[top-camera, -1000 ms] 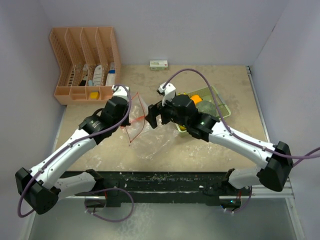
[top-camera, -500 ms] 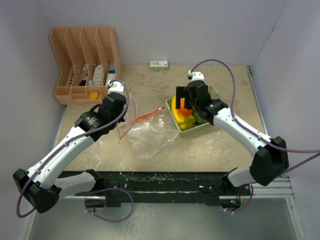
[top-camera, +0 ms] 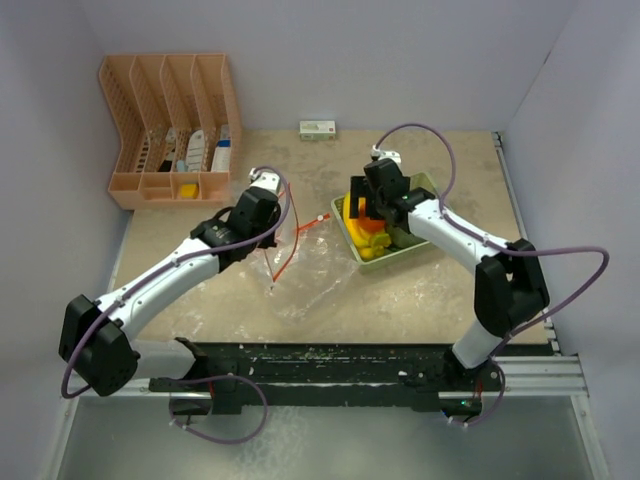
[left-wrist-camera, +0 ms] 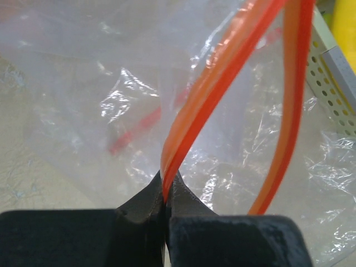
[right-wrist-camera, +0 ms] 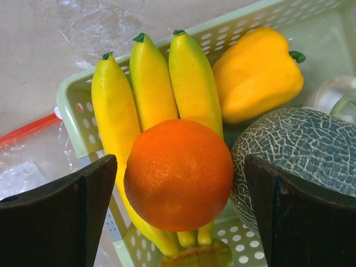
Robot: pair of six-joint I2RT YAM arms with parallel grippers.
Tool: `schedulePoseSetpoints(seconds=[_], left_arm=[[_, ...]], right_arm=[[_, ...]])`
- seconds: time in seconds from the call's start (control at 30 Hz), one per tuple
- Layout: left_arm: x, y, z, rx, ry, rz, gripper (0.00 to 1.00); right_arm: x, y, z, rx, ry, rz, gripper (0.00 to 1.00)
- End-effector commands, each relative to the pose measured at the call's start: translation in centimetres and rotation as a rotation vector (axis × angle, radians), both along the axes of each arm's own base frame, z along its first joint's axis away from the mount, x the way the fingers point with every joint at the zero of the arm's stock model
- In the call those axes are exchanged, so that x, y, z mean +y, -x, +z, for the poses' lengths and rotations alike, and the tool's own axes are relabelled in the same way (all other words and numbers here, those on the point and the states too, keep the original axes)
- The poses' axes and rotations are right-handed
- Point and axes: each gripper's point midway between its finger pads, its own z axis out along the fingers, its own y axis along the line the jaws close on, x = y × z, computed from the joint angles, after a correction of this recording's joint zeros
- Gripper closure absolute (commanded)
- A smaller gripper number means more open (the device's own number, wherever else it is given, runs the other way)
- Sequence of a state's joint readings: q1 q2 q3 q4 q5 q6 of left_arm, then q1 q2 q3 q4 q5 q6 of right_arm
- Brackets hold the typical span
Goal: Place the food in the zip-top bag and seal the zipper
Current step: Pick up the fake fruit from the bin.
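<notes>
Left wrist view: the left gripper is pressed shut on one orange zipper strip of the bag. The other strip curves apart from it. This pinch is too small to read from above.
Right wrist view: the right gripper stands wide open around the orange, with a finger on each side. Neither finger touches the orange, and the gripper holds nothing.
Food: all of it is inside the tray. The orange lies on the bananas. A yellow pepper is behind, and a green melon is at the right.
Top view: the clear bag lies on the table just left of the tray.
Surface: a beige, stone-like table.
Room: pale lilac walls on three sides.
Around: a peach rack stands well left of the tray, by the back wall. A small box lies behind the tray.
In the way: from above, the right arm covers part of the tray.
</notes>
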State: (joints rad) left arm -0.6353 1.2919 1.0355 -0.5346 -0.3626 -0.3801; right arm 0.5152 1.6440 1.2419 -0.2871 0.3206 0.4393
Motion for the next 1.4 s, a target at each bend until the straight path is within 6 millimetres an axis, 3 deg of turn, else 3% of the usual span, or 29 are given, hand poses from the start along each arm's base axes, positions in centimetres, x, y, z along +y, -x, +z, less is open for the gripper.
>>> schedulePoseSetpoints(seconds=[0.0, 0.23, 0.37, 0.53, 0.77, 0.87, 0.97, 1.0, 1.03, 1.27, 1.33, 1.37], left_arm=[[-1.2, -1.1, 2.2, -0.087, 0.09, -0.01, 1.0], [-1.0, -0.8, 2.1, -0.096, 0.097, -0.008, 1.0], [-0.8, -0.7, 2.1, -0.099, 0.1, -0.004, 1.0], [-0.8, -0.8, 2.1, -0.101, 0.099, -0.002, 1.0], [-1.0, -0.9, 1.5, -0.088, 0.092, -0.004, 1.0], [-1.0, -0.9, 1.5, -0.087, 0.091, -0.004, 1.0], [-1.1, -1.0, 1.6, -0.089, 0.093, -0.003, 1.0], [-1.1, -0.9, 1.6, -0.088, 0.094, -0.004, 1.0], [-1.0, -0.9, 1.6, -0.089, 0.095, -0.003, 1.0], [-0.9, -0.8, 2.0, -0.096, 0.097, -0.001, 1.0], [-0.8, -0.7, 2.1, -0.099, 0.098, 0.002, 1.0], [-0.7, -0.7, 2.1, -0.1, 0.099, 0.002, 1.0]], right_arm=[[0.3, -0.9, 0.7, -0.012, -0.032, -0.016, 0.01], [0.5, -0.6, -2.1, 0.042, -0.017, -0.004, 0.01], [0.0, -0.4, -2.0, 0.035, -0.005, -0.017, 0.01], [-0.6, -0.1, 0.1, -0.011, -0.008, -0.035, 0.01], [-1.1, 0.1, 5.3, -0.128, -0.062, -0.047, 0.01], [-0.9, 0.3, 5.8, -0.143, -0.081, -0.038, 0.01], [-0.5, 0.6, 4.0, -0.084, -0.072, -0.015, 0.01], [-0.5, 0.6, 3.2, -0.06, -0.039, 0.011, 0.47], [-0.5, 0.5, 2.2, -0.033, -0.016, 0.018, 0.6], [0.0, -0.3, -0.9, 0.036, 0.013, 0.011, 0.62], [-0.2, -0.3, -1.7, 0.058, 0.032, 0.002, 0.52], [-0.2, -0.2, -2.0, 0.067, 0.035, -0.002, 0.36]])
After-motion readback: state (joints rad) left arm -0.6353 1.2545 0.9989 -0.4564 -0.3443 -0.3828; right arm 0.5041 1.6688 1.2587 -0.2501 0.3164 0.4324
